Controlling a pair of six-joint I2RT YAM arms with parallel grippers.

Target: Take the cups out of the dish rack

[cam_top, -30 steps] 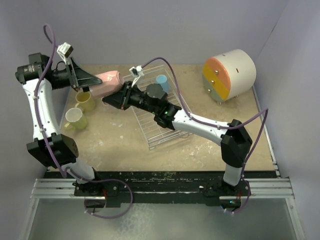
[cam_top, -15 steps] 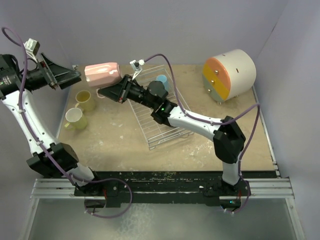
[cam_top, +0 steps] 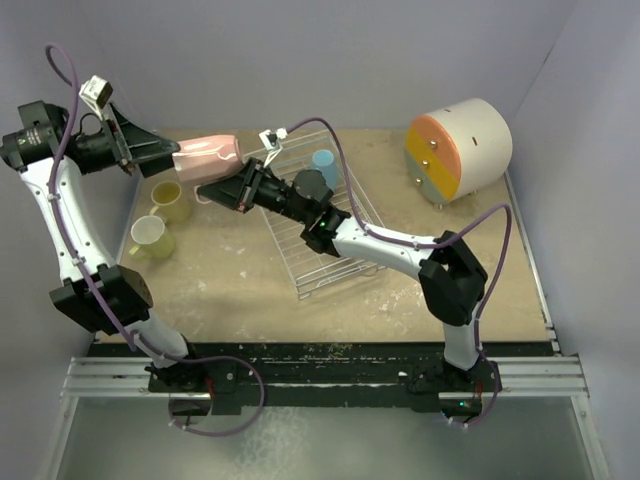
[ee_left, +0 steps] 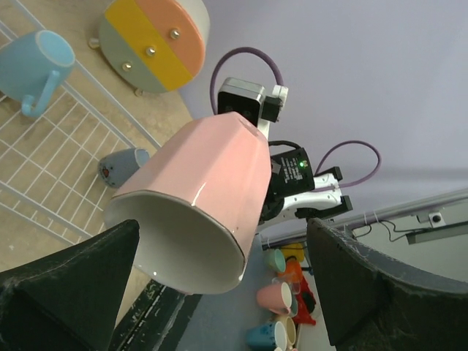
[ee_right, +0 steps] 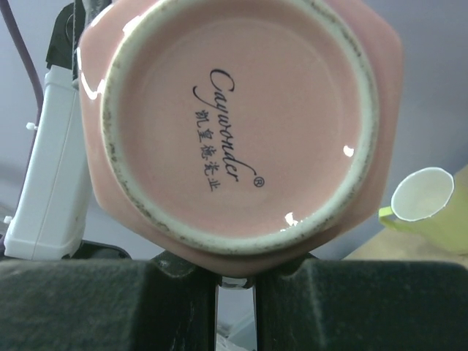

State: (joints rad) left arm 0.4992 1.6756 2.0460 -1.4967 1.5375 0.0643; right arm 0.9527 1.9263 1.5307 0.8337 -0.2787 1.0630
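Observation:
My right gripper [cam_top: 218,188] [ee_right: 235,274] is shut on the pink cup [cam_top: 208,158] [ee_right: 238,124], pinching it by its handle and holding it on its side above the table's back left. My left gripper [cam_top: 168,157] [ee_left: 223,234] is open wide, and the cup's mouth [ee_left: 175,234] lies between its fingertips without being gripped. The light blue cup [cam_top: 324,162] [ee_left: 33,66] lies in the dish rack [cam_top: 335,262] [ee_left: 51,172], with a grey-blue cup [ee_left: 121,167] beside it. The lime green cup [cam_top: 170,201] and the cream-yellow cup [cam_top: 148,236] stand on the table at the left.
A round cream drawer unit [cam_top: 470,145] [ee_left: 153,36] with an orange and yellow front stands at the back right. Lilac walls close in the table on three sides. The right arm stretches across the dish rack.
The left gripper drew back to the left, then returned to the pink cup's mouth. The right gripper, still holding the cup, shifted it slightly up and left.

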